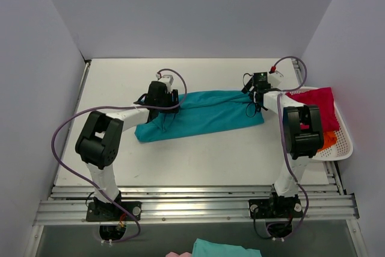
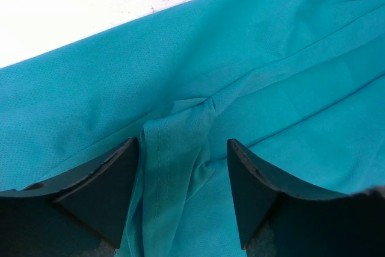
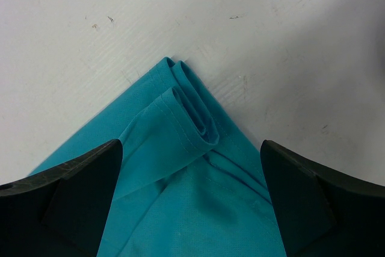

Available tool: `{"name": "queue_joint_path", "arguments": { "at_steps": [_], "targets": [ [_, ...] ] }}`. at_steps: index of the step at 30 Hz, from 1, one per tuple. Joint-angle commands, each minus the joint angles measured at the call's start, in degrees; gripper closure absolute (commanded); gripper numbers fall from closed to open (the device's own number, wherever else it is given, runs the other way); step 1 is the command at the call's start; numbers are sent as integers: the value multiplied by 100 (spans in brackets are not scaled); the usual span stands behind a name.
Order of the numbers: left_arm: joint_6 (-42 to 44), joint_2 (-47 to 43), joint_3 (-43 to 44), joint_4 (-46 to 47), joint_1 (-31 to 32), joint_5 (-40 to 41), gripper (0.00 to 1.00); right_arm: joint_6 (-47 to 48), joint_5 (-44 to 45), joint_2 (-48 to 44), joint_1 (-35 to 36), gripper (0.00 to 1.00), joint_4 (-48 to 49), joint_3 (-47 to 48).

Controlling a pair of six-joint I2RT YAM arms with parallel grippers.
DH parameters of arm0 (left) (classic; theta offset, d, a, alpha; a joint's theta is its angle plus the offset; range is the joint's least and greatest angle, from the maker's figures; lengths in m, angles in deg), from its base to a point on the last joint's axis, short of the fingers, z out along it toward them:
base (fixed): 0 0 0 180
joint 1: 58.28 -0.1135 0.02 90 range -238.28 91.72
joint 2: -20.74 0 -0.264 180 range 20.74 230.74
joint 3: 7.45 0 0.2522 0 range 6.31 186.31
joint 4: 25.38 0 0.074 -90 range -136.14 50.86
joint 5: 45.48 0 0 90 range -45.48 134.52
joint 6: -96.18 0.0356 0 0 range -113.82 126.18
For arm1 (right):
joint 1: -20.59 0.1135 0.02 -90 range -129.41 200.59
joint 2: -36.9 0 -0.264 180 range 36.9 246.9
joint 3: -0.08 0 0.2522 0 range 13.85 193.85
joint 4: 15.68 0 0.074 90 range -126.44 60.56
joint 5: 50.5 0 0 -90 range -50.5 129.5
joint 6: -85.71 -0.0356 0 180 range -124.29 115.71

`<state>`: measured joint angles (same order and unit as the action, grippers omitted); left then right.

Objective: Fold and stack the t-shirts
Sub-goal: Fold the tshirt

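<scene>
The teal-blue t-shirt (image 1: 201, 115) lies folded into a long, slightly slanted band across the middle of the pale matte counter (image 1: 198, 167). Its knit is a fine pinhole mesh, with soft creases running lengthwise. The left hand (image 2: 182, 148) is down at the band's left part, its dark wedge-shaped fingers (image 2: 108, 191) moderately apart on either side of a raised, stitched pleat of the cloth, which stands loosely between them without being squeezed. The right hand (image 3: 191, 148) hovers over the right end with its fingers spread wide, straddling a pointed corner where the hemmed edge curls into a small roll; the counter there is faintly scuffed. At the right, the crimson-pink t-shirt (image 1: 313, 102) lies crumpled over the white slatted plastic basket (image 1: 341, 142), with the orange t-shirt (image 1: 328, 142) peeking out below it inside the basket.
</scene>
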<state>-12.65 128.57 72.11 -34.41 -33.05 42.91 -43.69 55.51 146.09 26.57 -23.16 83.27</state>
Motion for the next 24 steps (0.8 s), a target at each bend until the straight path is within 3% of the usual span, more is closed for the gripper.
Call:
{"name": "queue_joint_path", "arguments": {
  "at_steps": [1, 5, 6, 9, 15, 17, 19, 20, 23, 24],
  "targets": [
    [99, -324, -41, 36, 87, 99, 36, 2, 78, -117, -9, 6, -13, 97],
    [81, -412, -164, 63, 166, 55, 58, 11, 69, -91, -9, 6, -4, 88],
    [73, -438, -216, 63, 201, 29, 70, 2, 69, -91, -9, 6, -4, 88],
    [46, -508, -322, 63, 271, -41, 92, 2, 43, -99, -9, 6, -4, 80],
    [46, -965, -603, -226, 719, 108, 93, 2, 43, -161, -9, 6, -4, 44],
    [20, -1245, -787, -315, 1086, 415, 78, 11, 43, -178, -18, 6, 4, 36],
    [-24, -1431, -971, -437, 1360, 678, 54, 2, 43, -187, -18, 6, 13, 36],
    [-68, -1597, -1016, -464, 1605, 1140, 30, 2, 8, -187, -18, 6, 22, 36],
    [-375, -1983, -1331, -728, 1809, 2046, 5, -7, -19, -170, -9, 6, 48, 36],
    [-480, -2081, -1429, -711, 1801, 2189, 6, -7, -28, -161, -9, 6, 57, 36]
  ]
}}
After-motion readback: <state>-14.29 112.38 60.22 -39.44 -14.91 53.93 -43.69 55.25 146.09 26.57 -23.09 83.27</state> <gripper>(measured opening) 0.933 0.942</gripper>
